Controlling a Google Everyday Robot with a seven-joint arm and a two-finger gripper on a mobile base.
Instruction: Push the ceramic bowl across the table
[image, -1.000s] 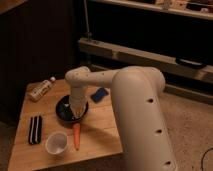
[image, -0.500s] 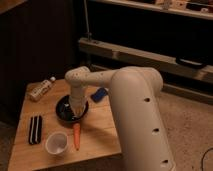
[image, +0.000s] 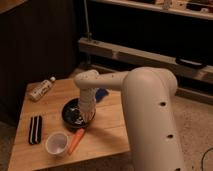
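Observation:
The ceramic bowl (image: 71, 113), wide, shallow and glossy black, sits near the middle of the light wooden table (image: 105, 139). My white arm reaches in from the right and bends down over it. My gripper (image: 86, 116) hangs at the bowl's right side, down in or against its rim, and hides that part of the bowl.
A small translucent white cup (image: 56, 144) stands at the front, with an orange carrot (image: 76, 140) beside it. A black striped object (image: 35, 129) lies at the left front. A plastic bottle (image: 41, 89) lies at the back left. A blue object (image: 102, 94) lies behind the arm. Dark shelving stands behind.

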